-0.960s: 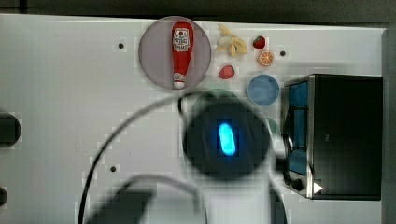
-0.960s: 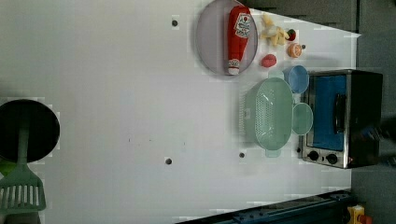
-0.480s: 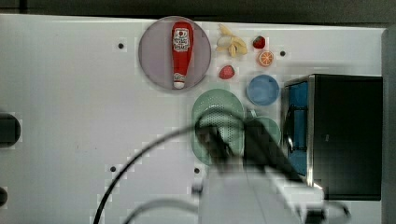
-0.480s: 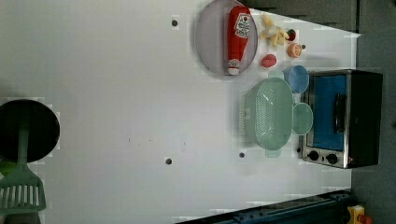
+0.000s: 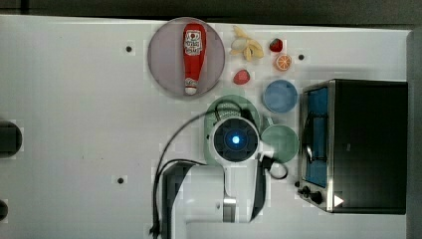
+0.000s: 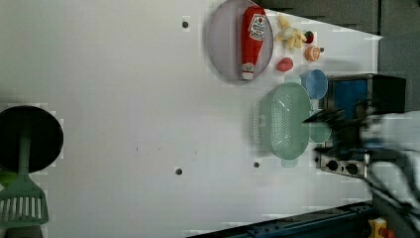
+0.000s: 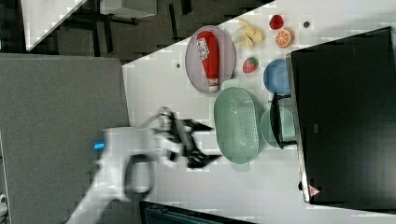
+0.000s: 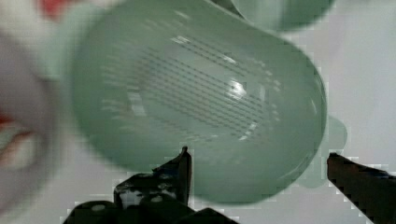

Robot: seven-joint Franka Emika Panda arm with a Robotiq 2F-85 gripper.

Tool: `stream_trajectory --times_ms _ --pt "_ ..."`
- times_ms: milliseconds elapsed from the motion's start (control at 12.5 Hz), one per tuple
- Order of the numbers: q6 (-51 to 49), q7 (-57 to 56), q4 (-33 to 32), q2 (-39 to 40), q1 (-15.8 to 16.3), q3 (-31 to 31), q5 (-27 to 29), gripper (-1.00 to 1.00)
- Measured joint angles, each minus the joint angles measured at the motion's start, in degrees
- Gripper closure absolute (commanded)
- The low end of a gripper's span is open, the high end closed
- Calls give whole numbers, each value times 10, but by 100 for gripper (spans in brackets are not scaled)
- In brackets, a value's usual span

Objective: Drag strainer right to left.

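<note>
Plainly light, stiff and slippery, the strainer (image 8: pixel 196 107) sits just beneath the wide-open, empty end effector (image 8: pixel 259 163); hook its rim.

A robot lab's mock kitchen: a white bolt-holed table (image 5: pixel 74 99) carries toy fruit (image 5: pixel 242 76), a ketchup bottle (image 5: pixel 193 55) upper centre, and a toaster oven (image 5: pixel 358 144) at right.

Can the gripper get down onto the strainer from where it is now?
Probably yes. The gripper is open above the strainer, whose bowl holds nothing; the green mug sits beside it, not over it.
</note>
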Motion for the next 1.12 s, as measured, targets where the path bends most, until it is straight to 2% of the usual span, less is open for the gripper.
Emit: stream_trajectory --times_ms 160,320,720,880,1120 --pt "69 40 -22 88 -8 12 8 -100" --pt "112 68 -7 143 1 14 7 -100" --pt "264 148 3 167 9 22 -2 -100" --pt "273 165 21 195 11 34 4 -100" --pt "271 175 12 223 24 47 8 -100"
